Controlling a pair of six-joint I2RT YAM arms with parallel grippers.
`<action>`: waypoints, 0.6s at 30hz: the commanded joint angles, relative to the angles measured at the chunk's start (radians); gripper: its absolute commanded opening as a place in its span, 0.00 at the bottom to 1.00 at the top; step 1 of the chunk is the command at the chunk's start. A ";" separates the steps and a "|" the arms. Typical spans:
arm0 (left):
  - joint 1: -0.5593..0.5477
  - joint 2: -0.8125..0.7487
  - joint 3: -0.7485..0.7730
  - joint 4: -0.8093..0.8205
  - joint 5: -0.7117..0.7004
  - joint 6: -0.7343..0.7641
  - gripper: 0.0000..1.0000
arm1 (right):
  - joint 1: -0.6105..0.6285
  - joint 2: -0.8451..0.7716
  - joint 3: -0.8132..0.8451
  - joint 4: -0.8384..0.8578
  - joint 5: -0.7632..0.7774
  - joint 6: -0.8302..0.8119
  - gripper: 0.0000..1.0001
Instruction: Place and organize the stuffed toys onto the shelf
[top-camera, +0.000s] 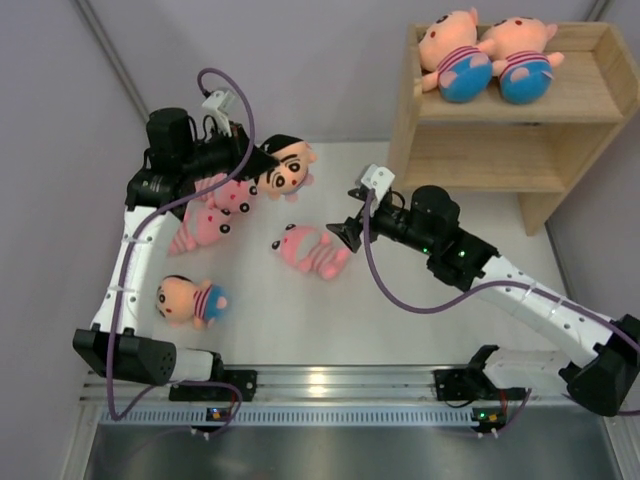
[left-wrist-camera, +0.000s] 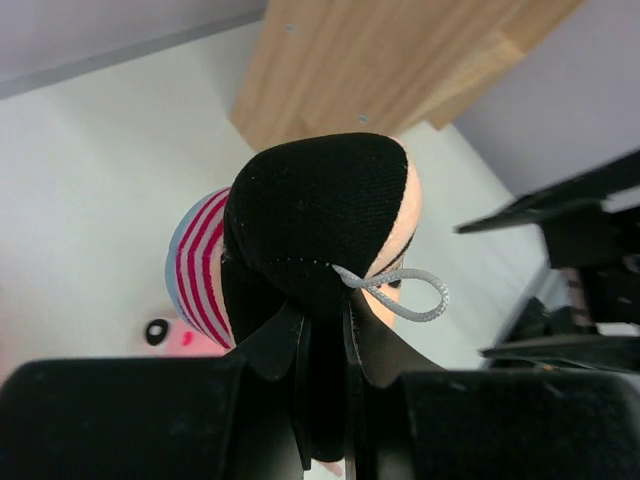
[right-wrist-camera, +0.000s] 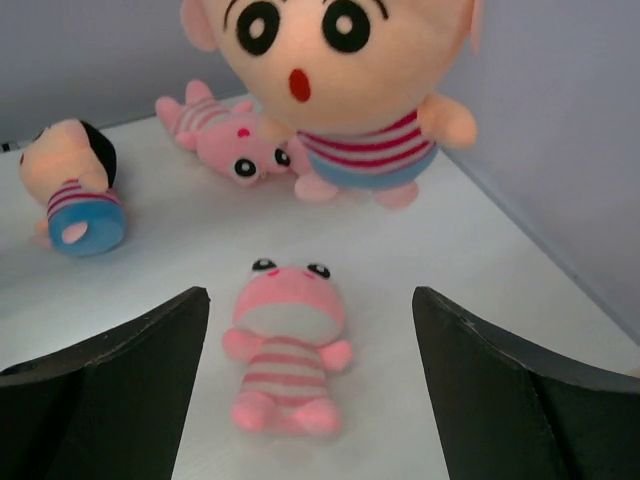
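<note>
My left gripper (top-camera: 262, 170) is shut on the black hair of a peach-faced doll (top-camera: 290, 168) and holds it above the table. In the left wrist view the jaws (left-wrist-camera: 325, 340) pinch that doll's head (left-wrist-camera: 320, 210). My right gripper (top-camera: 345, 232) is open, just right of a pink striped toy (top-camera: 310, 250). In the right wrist view this toy (right-wrist-camera: 288, 350) lies on its back between the spread fingers (right-wrist-camera: 130, 370). Two pink toys (top-camera: 212, 210) lie under the left arm. Another peach doll (top-camera: 190, 300) lies at the near left. Two peach dolls (top-camera: 455, 55) lie on top of the wooden shelf (top-camera: 500, 130).
The shelf stands at the far right against the wall, and its lower tier (top-camera: 480, 160) holds nothing that I can see. Grey walls close in the left and back. The held doll (right-wrist-camera: 340, 70) hangs to the left of the right gripper.
</note>
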 joint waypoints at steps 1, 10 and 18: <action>0.002 -0.040 0.009 -0.041 0.211 -0.106 0.00 | 0.013 0.033 -0.031 0.379 -0.068 0.035 0.84; -0.002 -0.069 0.061 -0.076 0.299 -0.188 0.00 | 0.026 -0.019 -0.284 0.691 -0.060 -0.437 0.91; -0.019 -0.069 0.059 -0.076 0.316 -0.209 0.00 | 0.029 0.017 -0.278 0.619 -0.059 -0.847 0.94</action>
